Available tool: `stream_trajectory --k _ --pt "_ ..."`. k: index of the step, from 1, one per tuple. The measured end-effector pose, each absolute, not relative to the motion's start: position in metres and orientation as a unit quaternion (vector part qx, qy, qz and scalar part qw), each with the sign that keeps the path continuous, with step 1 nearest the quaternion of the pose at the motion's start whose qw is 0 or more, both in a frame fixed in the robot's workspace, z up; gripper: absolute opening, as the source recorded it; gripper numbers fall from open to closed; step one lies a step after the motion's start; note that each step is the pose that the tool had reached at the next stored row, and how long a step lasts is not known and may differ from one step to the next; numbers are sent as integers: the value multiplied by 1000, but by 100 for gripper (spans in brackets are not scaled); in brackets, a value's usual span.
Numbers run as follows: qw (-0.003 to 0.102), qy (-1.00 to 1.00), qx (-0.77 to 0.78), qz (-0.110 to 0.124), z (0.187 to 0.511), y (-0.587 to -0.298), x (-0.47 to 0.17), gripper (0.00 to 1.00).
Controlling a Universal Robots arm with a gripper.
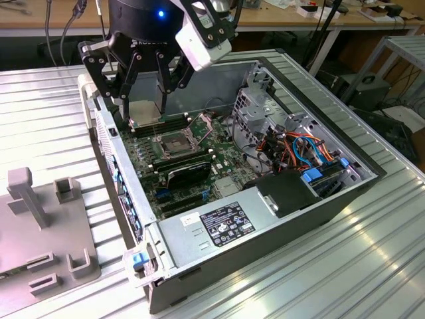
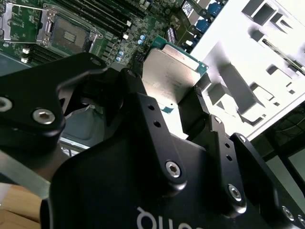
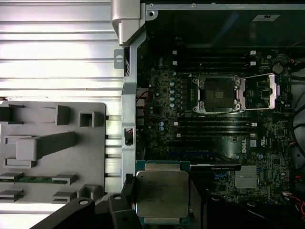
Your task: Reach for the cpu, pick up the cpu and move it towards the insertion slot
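Note:
The cpu (image 1: 145, 113) is a thin silvery square plate pinched by its edges between the black fingers of my gripper (image 1: 144, 108), which is shut on it. It hangs above the back of the open computer case, near the case's wall on the exterior view's left. The insertion slot (image 1: 174, 143), a square socket with a shiny frame and dark centre, lies on the motherboard a short way from the cpu, its hinged plate (image 3: 259, 93) swung open. Both wrist views show the cpu (image 2: 169, 76) (image 3: 162, 193) apart from the insertion slot (image 2: 69, 36) (image 3: 217, 94).
Long memory slots (image 3: 214, 125) flank the socket. A black card with a curved shroud (image 1: 189, 174) lies in front of it, then the power supply (image 1: 219, 222). Drive cage and coloured cables (image 1: 299, 143) fill the case's right. A grey fixture tray (image 1: 46, 226) stands outside on the left.

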State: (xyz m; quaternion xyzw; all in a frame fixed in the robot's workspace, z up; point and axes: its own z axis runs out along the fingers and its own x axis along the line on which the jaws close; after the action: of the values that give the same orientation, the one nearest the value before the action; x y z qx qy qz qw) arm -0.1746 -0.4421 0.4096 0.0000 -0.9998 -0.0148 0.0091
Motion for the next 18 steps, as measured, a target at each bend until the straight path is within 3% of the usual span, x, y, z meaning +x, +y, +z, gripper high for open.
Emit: stream_trajectory --k 18 --pt "9 -1000 -3 -14 408 -419 -138 55"
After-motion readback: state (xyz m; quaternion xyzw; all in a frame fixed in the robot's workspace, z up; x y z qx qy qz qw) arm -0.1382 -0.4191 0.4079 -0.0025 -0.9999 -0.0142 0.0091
